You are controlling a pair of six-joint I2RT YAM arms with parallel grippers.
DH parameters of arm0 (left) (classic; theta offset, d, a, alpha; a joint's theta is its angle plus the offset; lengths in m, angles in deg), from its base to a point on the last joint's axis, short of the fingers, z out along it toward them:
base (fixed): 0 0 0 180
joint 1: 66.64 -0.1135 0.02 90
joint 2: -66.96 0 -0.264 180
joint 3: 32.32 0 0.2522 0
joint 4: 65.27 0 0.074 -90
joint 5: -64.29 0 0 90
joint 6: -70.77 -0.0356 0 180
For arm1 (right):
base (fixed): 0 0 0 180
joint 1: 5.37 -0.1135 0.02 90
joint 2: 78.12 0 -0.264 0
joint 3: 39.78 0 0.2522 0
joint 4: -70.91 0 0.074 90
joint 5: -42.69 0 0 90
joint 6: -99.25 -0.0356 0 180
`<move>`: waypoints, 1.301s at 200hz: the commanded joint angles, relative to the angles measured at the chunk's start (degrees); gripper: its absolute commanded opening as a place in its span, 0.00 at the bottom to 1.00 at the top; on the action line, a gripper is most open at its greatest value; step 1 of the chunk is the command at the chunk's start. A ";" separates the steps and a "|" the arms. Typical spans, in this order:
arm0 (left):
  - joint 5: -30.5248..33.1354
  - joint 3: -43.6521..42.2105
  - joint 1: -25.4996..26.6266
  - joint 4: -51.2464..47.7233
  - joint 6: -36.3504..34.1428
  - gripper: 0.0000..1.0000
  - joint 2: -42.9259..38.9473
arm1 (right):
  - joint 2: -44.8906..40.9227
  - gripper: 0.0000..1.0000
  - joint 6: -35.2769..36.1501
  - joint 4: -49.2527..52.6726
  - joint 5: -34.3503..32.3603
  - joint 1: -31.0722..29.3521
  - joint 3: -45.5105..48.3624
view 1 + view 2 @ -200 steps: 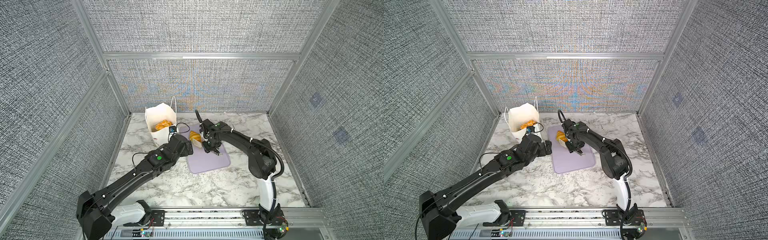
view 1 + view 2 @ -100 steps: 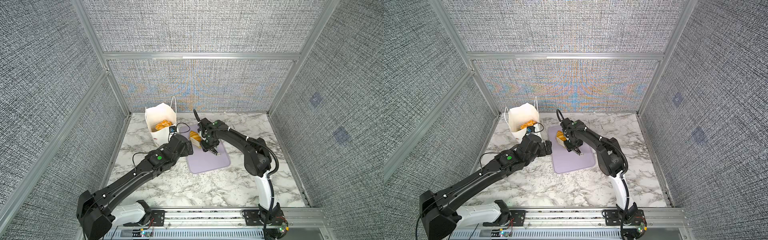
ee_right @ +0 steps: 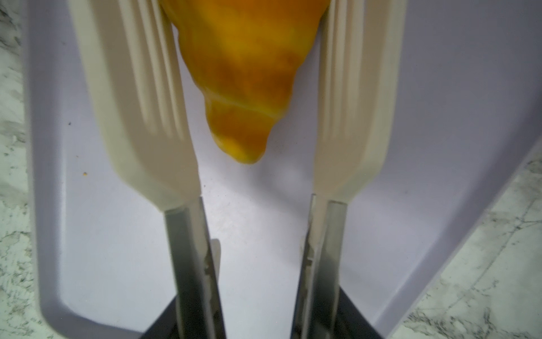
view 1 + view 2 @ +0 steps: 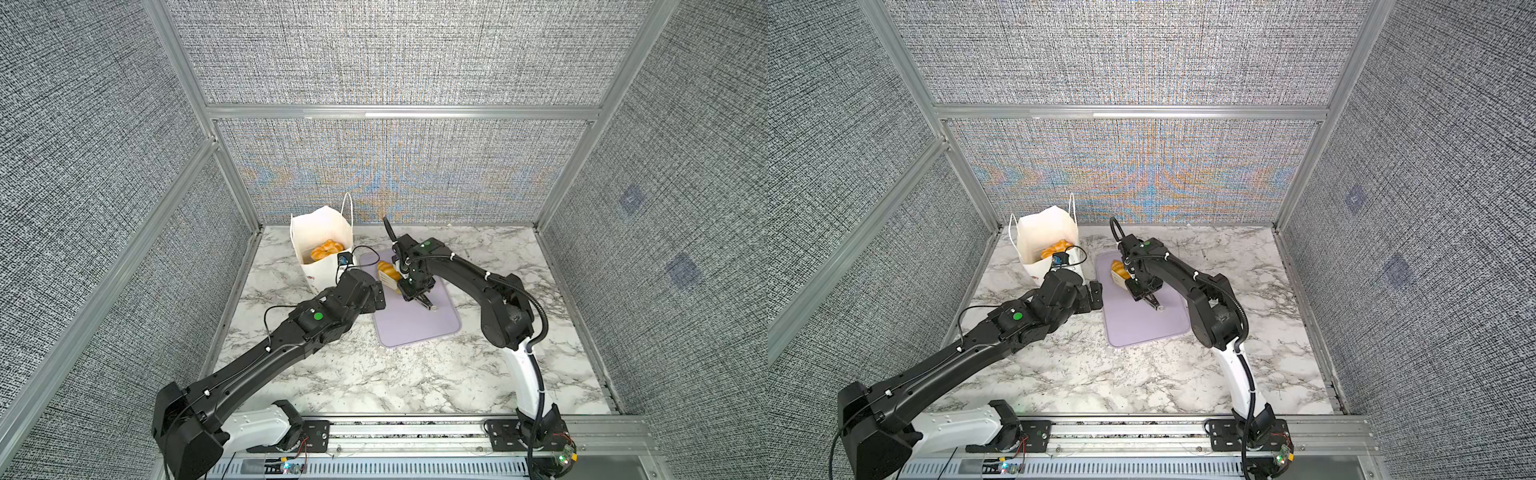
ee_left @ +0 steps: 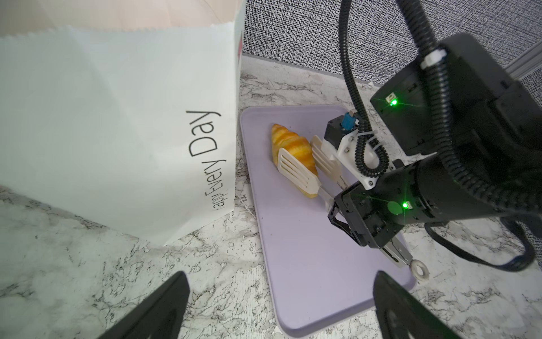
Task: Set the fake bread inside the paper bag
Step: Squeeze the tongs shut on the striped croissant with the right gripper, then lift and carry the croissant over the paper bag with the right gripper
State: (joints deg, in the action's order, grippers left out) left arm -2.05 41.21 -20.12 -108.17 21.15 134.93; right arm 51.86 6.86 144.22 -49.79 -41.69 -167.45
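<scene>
Toward the 11 o'clock corner of the flat lavender plastic tray (image 4: 415,328), a golden-yellow striped toy croissant (image 4: 388,271) sits lengthwise between the two paddles of white slotted tongs with steel arms (image 5: 296,170). The right pincer (image 4: 415,287) is clamped around the tongs' arms, squeezing them partway together. In the right wrist view both paddles meet the croissant's sides, and its pointed end sticks out between them. Whether the croissant rests on the tray or is raised off it cannot be told.

At 10 o'clock from the tray stands the tall white paper carrier bag (image 4: 322,224), upright and open-mouthed on the marble-patterned bench (image 4: 374,382). One string handle stands up at its far rim, and grey lettering runs down the side facing the tray. In both top views golden toy pastries (image 4: 326,249) lie inside it. Bag and tray are just beside each other, with a thin strip of bench between them in the left wrist view.

The left pincer (image 5: 280,281) hovers at the tray's 9 o'clock edge, at 5 o'clock from the bag. Its jaws are spread wide, holding nothing and pointing toward the croissant.
</scene>
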 commanded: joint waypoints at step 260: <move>-0.42 1.57 0.24 1.12 -2.30 0.99 -1.58 | -17.23 0.32 2.23 -6.50 9.16 2.74 12.84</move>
State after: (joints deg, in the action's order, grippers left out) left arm -3.19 42.06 -19.95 -107.06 19.77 134.01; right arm 36.25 9.39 139.26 -41.68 -38.89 -155.18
